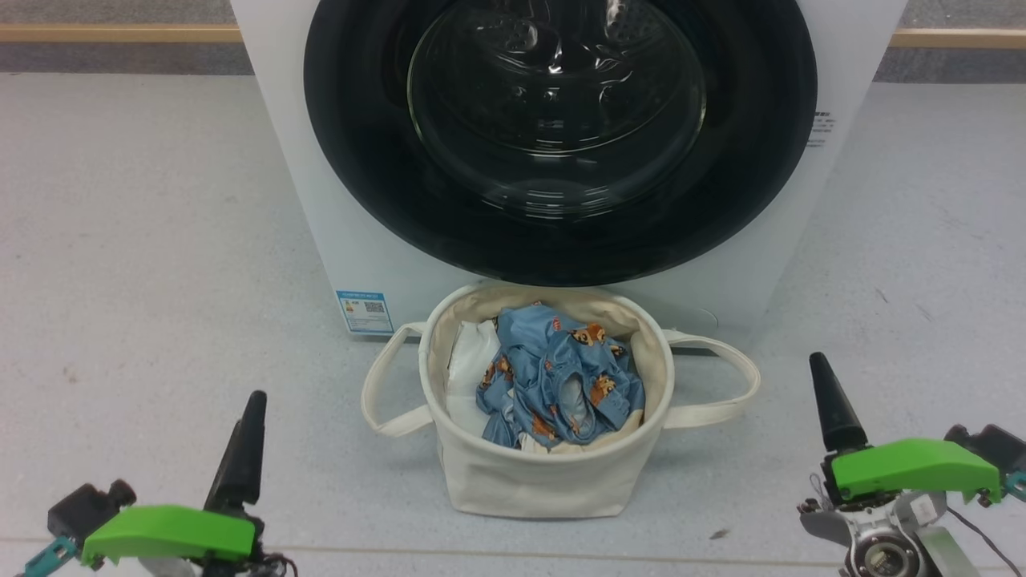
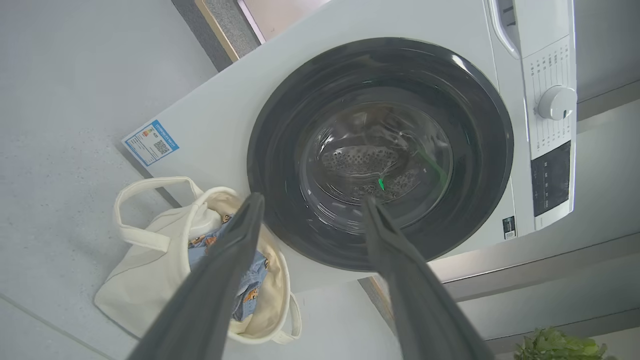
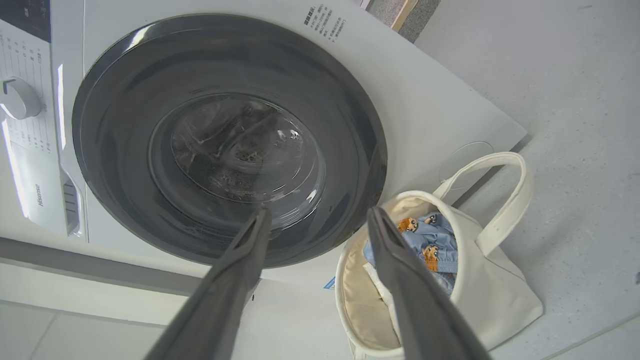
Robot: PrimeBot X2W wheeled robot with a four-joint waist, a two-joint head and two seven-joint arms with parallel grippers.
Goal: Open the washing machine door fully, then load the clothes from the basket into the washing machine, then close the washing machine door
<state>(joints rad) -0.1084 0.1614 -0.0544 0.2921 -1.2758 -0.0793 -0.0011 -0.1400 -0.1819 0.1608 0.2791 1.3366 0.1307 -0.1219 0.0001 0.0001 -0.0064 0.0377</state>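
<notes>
The washing machine (image 1: 288,184) stands straight ahead, and its door (image 1: 361,160), a wide black rim around bulging glass, lies flush against the white front. On the floor in front sits the cream basket (image 1: 529,481), with the blue printed clothes (image 1: 561,377) heaped inside. My left gripper (image 1: 255,401) hovers low, to the basket's left, and my right gripper (image 1: 819,365) to its right, both well short of it. In the left wrist view my left gripper (image 2: 312,200) is open and empty before the door (image 2: 480,150). My right gripper (image 3: 320,210) is also open and empty.
A white cushion-like lump (image 1: 469,361) lies beside the clothes in the basket. The basket's strap handles (image 1: 381,401) loop out on both sides. A dial (image 2: 555,102) and control panel sit above the door. Pale grey floor spreads to both sides.
</notes>
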